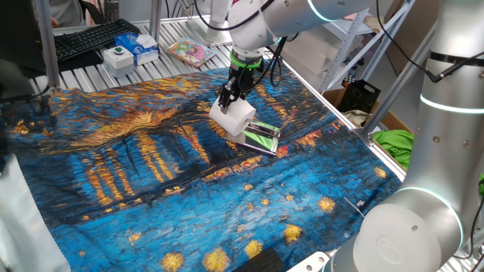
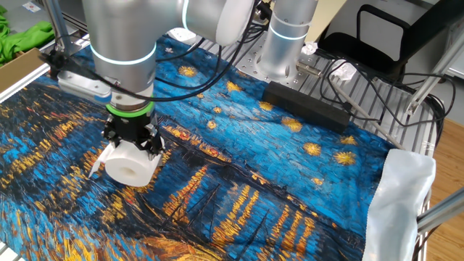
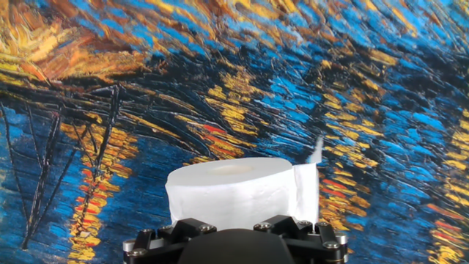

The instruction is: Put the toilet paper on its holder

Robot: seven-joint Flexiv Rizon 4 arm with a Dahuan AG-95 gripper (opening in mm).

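Observation:
The toilet paper (image 1: 233,117) is a plump white roll held in my gripper (image 1: 229,97), which is shut on it from above. The roll hangs just above the painted cloth, its lower edge right beside the holder (image 1: 262,137), a small green striped piece with shiny metal edges lying on the cloth to its right. In the other fixed view the roll (image 2: 130,164) shows its hollow core under the gripper (image 2: 130,139); the holder is hidden there. In the hand view the roll (image 3: 238,189) fills the bottom, with a loose paper flap at its right; the holder is out of view.
A blue-and-white box (image 1: 138,45), a white device with a green button (image 1: 118,55), a keyboard (image 1: 91,39) and a pink-and-yellow booklet (image 1: 189,51) lie at the table's far edge. A black bar (image 2: 308,107) and cables lie by the arm base. A cardboard box (image 1: 382,125) stands off the table's right.

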